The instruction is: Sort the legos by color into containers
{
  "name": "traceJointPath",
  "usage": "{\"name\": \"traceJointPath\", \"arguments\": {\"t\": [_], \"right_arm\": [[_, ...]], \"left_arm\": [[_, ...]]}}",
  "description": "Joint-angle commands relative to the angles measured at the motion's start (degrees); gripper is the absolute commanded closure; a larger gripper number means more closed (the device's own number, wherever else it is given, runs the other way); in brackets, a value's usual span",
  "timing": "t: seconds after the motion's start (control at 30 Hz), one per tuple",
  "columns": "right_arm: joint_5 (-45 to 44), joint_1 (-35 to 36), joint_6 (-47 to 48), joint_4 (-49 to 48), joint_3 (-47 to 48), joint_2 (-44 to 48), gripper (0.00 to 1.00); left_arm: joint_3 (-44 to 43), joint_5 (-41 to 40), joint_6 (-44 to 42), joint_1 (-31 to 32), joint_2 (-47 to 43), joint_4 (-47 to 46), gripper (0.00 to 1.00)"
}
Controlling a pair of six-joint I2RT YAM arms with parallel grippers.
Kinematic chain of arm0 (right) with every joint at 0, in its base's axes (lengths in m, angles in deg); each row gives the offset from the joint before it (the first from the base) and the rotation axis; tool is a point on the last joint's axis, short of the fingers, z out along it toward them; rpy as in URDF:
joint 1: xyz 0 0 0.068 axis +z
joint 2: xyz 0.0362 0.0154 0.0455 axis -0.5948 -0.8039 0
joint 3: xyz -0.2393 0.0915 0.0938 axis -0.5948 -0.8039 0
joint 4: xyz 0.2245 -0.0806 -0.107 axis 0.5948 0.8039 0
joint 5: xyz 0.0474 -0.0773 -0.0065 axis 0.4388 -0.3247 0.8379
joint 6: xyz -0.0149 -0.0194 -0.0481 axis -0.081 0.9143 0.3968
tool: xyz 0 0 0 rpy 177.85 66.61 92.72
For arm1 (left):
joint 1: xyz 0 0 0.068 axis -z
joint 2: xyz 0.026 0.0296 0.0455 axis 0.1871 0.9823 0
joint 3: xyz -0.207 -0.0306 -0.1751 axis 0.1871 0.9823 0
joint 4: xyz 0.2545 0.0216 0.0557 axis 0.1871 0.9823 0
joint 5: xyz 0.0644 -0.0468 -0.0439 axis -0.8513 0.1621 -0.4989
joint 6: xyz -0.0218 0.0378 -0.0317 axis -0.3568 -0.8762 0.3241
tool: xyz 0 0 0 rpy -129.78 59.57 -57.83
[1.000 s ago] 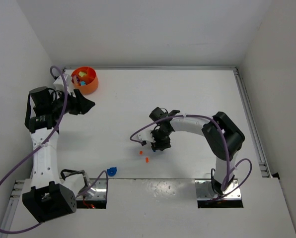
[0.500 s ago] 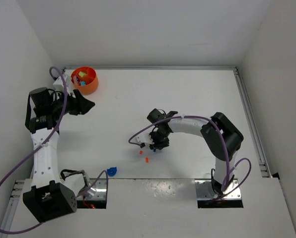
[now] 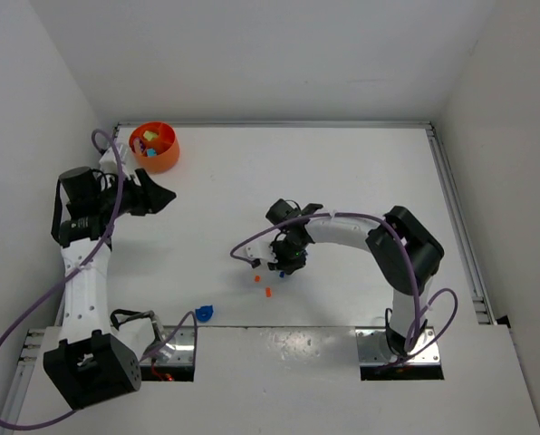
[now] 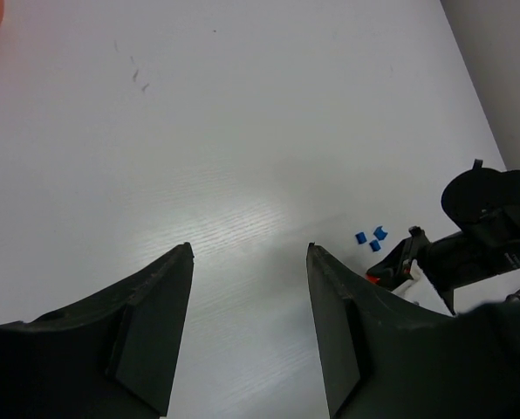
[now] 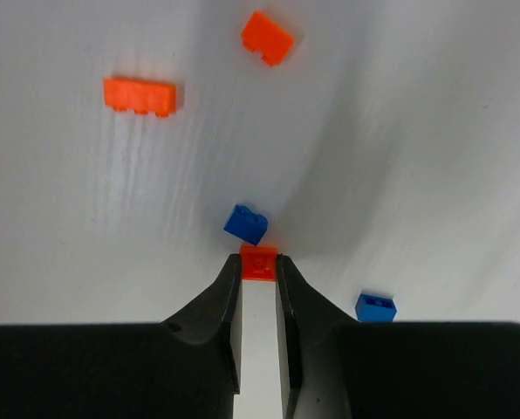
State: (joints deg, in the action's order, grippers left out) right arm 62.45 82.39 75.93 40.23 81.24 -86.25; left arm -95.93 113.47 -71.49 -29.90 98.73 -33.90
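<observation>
Near edge, top view: a lone blue lego (image 3: 204, 313) lies on the white table (image 3: 342, 163) just ahead of the left arm's base. Farther in, two small orange pieces (image 3: 268, 292) lie close together, apart from each other, just short of the right gripper (image 5: 258, 259). That gripper is lowered to the tabletop at mid-table with its jaws drawn narrow, pinching a small orange brick (image 5: 259, 264) between the tips. In the right wrist view a blue brick (image 5: 246, 223) sits just beyond the pinched one, tilted; whether the two touch I cannot tell. A second blue brick (image 5: 376, 306) lies off to one side of the fingers. Beyond these lie a long orange brick (image 5: 139, 96), studs showing along its edge, and a shorter orange brick (image 5: 267, 37), well apart from the gripper. The left gripper (image 4: 249, 250) hangs above bare table on the left side, jaws spread wide with nothing between them. Far left corner: the round orange bowl (image 3: 154, 147), with lime and blue bits inside; which compartment holds which is too small to tell.
</observation>
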Motion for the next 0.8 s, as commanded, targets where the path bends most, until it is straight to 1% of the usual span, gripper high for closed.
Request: {"name": "traceJointPath", "arguments": {"t": [0.0, 0.03, 0.07, 0.1, 0.13, 0.17, 0.23, 0.27, 0.3, 0.4, 0.57, 0.77], "right_arm": [[6.1, -0.1, -7.5, -1.9, 5.1, 4.3, 0.94], [6.2, -0.1, -9.2, -3.6, 5.9, 5.3, 0.94], [6.8, -0.1, -12.8, -4.4, 7.6, 7.0, 0.95], [7.5, -0.1, -14.8, -5.2, 8.7, 7.7, 0.95], [7.5, -0.1, -16.7, -6.8, 9.9, 8.3, 0.95], [8.1, -0.1, -20.6, -7.6, 12.3, 8.3, 0.96], [8.7, -0.1, -24.2, -8.9, 15.0, 9.0, 0.96], [9.5, -0.1, -27.0, -8.9, 18.1, 9.0, 0.97], [9.5, -0.1, -28.5, -8.9, 19.5, 8.4, 0.97], [12.1, -0.1, -32.4, -9.6, 24.2, 6.9, 0.97], [14.0, 1.0, -35.6, -10.9, 29.2, 4.7, 0.97], [14.0, 1.0, -36.1, -10.9, 31.4, 2.7, 0.97]], "left_arm": [[2.1, 2.5, 3.8, -0.6, -0.9, -3.6, 0.39], [2.8, 3.0, 5.9, -0.6, -0.9, -4.2, 0.39], [4.2, 4.0, 7.1, -0.6, -0.9, -5.5, 0.42], [5.0, 4.6, 8.2, -0.6, -0.9, -6.3, 0.45], [5.8, 5.4, 10.2, -0.6, -0.9, -7.1, 0.46], [7.5, 6.8, 11.2, -0.6, -1.5, -9.1, 0.46], [9.3, 8.1, 13.2, -0.6, -2.1, -11.0, 0.47], [10.7, 8.1, 14.8, -0.6, -2.6, -12.6, 0.47], [11.4, 9.5, 15.3, -0.6, -2.6, -13.2, 0.47], [12.6, 10.3, 16.8, 0.5, -3.8, -14.5, 0.47], [14.4, 12.4, 20.6, 1.7, -3.2, -16.5, 0.47], [15.0, 15.8, 26.6, 2.9, -1.3, -20.0, 0.46]]}}
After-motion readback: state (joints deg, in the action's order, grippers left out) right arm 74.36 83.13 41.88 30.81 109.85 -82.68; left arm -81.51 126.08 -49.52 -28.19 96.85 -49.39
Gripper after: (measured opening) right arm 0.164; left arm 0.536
